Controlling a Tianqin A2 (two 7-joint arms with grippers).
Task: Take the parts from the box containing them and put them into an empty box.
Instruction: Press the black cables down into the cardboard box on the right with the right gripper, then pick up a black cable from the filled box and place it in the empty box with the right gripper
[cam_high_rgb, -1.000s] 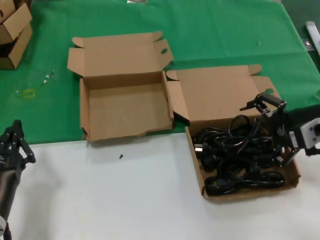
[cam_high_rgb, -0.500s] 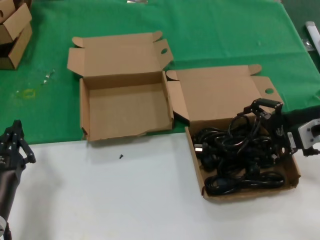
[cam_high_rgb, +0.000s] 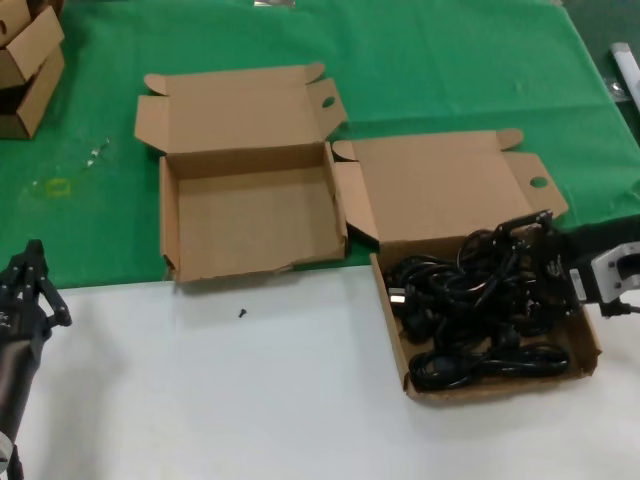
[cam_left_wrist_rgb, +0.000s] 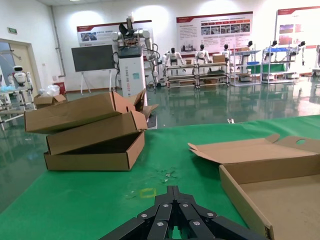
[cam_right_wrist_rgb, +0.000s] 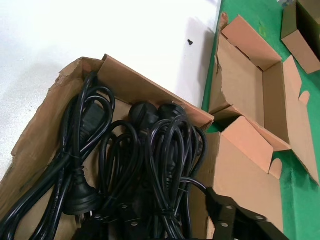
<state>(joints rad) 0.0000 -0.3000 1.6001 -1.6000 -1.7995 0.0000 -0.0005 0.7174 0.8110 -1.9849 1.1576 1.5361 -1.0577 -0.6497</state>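
Right tool (cam_high_rgb: 528, 262) over cables (cam_high_rgb: 470, 310), plugs (cam_right_wrist_rgb: 150, 112) clear at wrist

Two plain brown cardboard boxes (cam_high_rgb: 250, 215) (cam_high_rgb: 590, 345). Black cables (cam_high_rgb: 470, 310) in one. Surface (cam_high_rgb: 200, 400) white near, green cloth (cam_high_rgb: 450, 60) beyond. Black grippers (cam_high_rgb: 530, 265) (cam_high_rgb: 25, 285).

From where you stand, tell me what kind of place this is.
Probably a robotics lab or demo hall: humanoid robots along the far wall under wall posters, metal shelving, and a green-covered table carrying cardboard boxes.
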